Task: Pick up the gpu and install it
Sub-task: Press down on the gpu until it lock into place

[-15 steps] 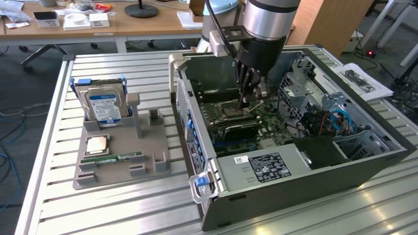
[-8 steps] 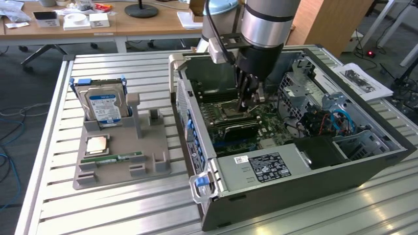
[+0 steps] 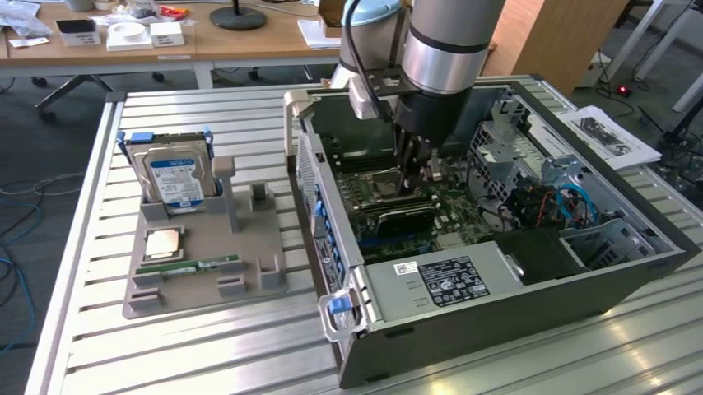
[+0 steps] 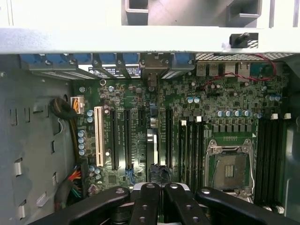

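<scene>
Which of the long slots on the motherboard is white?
The white slot is the outermost one, next to the row of blue capacitors; the other slots beside it are black.

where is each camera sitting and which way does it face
Exterior view: off the arm, above and to one side of the slatted metal table, looking down at the open black computer case and the grey parts holder; the silver-grey arm and its claw reach into the case.
Wrist view: on the wrist, looking along the shut claw at the green motherboard.
Shared: the motherboard with its square silver processor socket, and the claw.
</scene>
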Action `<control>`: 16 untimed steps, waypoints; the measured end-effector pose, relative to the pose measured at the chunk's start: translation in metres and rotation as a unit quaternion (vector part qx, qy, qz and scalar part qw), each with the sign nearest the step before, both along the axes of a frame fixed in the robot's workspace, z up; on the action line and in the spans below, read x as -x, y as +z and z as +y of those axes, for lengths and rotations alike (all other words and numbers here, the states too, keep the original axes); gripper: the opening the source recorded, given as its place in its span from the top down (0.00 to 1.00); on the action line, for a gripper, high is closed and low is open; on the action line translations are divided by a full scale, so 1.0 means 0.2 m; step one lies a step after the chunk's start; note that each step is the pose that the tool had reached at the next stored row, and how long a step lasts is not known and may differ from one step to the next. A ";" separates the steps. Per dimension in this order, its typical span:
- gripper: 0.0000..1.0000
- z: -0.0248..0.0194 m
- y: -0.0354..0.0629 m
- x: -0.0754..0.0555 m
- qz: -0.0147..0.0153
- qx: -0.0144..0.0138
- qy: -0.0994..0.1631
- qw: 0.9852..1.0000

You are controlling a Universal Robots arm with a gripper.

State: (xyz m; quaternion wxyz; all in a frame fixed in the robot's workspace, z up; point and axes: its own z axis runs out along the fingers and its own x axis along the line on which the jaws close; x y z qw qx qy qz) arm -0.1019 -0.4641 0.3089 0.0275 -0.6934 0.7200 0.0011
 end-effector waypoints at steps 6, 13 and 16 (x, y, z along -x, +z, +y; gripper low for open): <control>0.89 0.000 -0.016 0.00 0.000 0.000 0.000 1.000; 0.89 0.009 -0.018 0.00 0.000 0.000 0.000 1.000; 0.89 0.010 -0.030 0.00 0.000 0.000 0.000 1.000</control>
